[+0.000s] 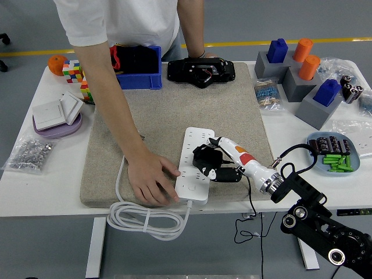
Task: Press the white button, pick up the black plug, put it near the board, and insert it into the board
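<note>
gripping the chunky black plug, right hand over white board.

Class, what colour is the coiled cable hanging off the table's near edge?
The coiled cable is white, seen best in the head view.

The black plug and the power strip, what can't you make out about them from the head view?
- Black plug: its prongs are hidden by the right hand, so whether it's seated can't be told.
- Power strip: its near left corner is covered by the person's hand.
- White button: too small to make out.
</note>
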Tool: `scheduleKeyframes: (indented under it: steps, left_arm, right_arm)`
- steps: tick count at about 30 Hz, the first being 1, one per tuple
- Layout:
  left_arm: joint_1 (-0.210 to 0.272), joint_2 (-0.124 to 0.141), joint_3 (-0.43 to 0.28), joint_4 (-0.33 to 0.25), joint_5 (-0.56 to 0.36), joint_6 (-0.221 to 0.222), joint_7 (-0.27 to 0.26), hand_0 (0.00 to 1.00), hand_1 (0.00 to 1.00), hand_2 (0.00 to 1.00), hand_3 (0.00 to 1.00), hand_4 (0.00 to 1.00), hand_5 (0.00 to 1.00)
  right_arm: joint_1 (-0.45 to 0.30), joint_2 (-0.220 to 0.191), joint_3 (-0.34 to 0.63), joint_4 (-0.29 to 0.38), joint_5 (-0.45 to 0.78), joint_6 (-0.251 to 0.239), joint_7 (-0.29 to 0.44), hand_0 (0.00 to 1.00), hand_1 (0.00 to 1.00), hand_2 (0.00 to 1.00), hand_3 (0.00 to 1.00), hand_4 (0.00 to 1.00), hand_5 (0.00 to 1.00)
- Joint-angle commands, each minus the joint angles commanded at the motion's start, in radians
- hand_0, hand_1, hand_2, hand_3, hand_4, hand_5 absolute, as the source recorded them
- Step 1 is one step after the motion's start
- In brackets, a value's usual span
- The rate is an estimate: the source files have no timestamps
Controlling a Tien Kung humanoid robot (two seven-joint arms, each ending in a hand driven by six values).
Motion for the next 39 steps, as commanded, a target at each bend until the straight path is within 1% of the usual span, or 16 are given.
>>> scheduleKeyframes:
  steps: [6,8,9,11,14,15,16,21,22,27,28,32,35,39]
  left_arm:
    - [0.002,-0.001,-0.002,0.000,0.000,0.000,0.000,0.771,0.710,0.664,0.732,0.650,0.536]
    - [0.002,-0.001,-0.003,0.000,0.001,0.000,0.000,0.771,0.710,0.664,0.732,0.650,0.536]
    - [0.002,-0.001,-0.003,0.000,0.002,0.000,0.001,0.771,0.710,0.663,0.732,0.649,0.534]
    - [0.002,-0.001,-0.004,0.000,0.002,0.000,0.001,0.771,0.710,0.663,0.732,0.649,0.534]
    - [0.003,-0.002,-0.002,0.000,0.000,0.000,0.000,0.771,0.710,0.663,0.732,0.649,0.534]
    - [0.003,-0.002,-0.001,0.000,-0.002,0.000,0.000,0.771,0.710,0.663,0.732,0.649,0.534]
    - [0.004,-0.002,0.000,0.000,-0.004,0.000,-0.001,0.771,0.710,0.664,0.732,0.650,0.537]
    - [0.003,-0.002,0.007,0.000,-0.011,0.000,-0.002,0.771,0.710,0.664,0.732,0.650,0.537]
    - [0.002,-0.001,0.006,0.000,-0.008,-0.001,-0.002,0.773,0.710,0.664,0.732,0.650,0.536]
    - [0.000,0.000,0.009,0.000,-0.008,-0.002,-0.002,0.773,0.710,0.664,0.732,0.650,0.536]
    - [0.000,0.000,0.010,0.000,-0.009,-0.002,-0.003,0.772,0.710,0.664,0.731,0.650,0.534]
    - [0.002,0.001,0.008,0.000,-0.006,-0.001,-0.002,0.772,0.710,0.664,0.731,0.650,0.534]
    - [0.003,0.004,0.006,0.000,-0.002,0.000,-0.002,0.774,0.710,0.664,0.731,0.650,0.535]
    - [0.004,0.005,0.004,0.000,0.002,0.000,-0.001,0.774,0.710,0.664,0.731,0.650,0.535]
  right_arm:
    - [0.000,-0.009,0.041,0.039,-0.014,0.001,-0.002,0.745,0.616,0.566,0.592,0.681,0.126]
    - [-0.002,-0.011,0.063,0.053,-0.022,0.001,-0.003,0.745,0.616,0.566,0.592,0.681,0.126]
    - [-0.006,-0.015,0.092,0.069,-0.033,0.003,-0.010,0.742,0.630,0.567,0.593,0.683,0.125]
    - [-0.007,-0.016,0.099,0.073,-0.036,0.003,-0.012,0.742,0.630,0.567,0.593,0.683,0.125]
    - [-0.020,-0.020,0.138,0.085,-0.058,0.006,-0.031,0.742,0.630,0.567,0.593,0.683,0.125]
    - [-0.027,-0.022,0.155,0.088,-0.068,0.006,-0.038,0.742,0.630,0.567,0.593,0.683,0.125]
    - [-0.033,-0.023,0.172,0.090,-0.074,0.006,-0.044,0.780,0.687,0.618,0.621,0.723,0.138]
    - [-0.073,-0.032,0.279,0.099,-0.102,0.008,-0.071,0.780,0.687,0.618,0.621,0.723,0.138]
    - [-0.087,-0.036,0.310,0.100,-0.108,0.007,-0.073,0.833,0.742,0.692,0.665,0.812,0.198]
    - [-0.136,-0.051,0.418,0.109,-0.126,0.004,-0.078,0.833,0.742,0.692,0.665,0.812,0.198]
    - [-0.151,-0.054,0.439,0.112,-0.129,0.004,-0.080,0.839,0.749,0.698,0.679,0.837,0.221]
    - [-0.191,-0.060,0.513,0.119,-0.136,0.004,-0.085,0.839,0.749,0.698,0.679,0.837,0.221]
    - [-0.226,-0.059,0.571,0.127,-0.144,0.004,-0.088,0.846,0.752,0.701,0.687,0.852,0.235]
    - [-0.255,-0.053,0.623,0.132,-0.151,0.005,-0.089,0.846,0.752,0.701,0.687,0.852,0.235]
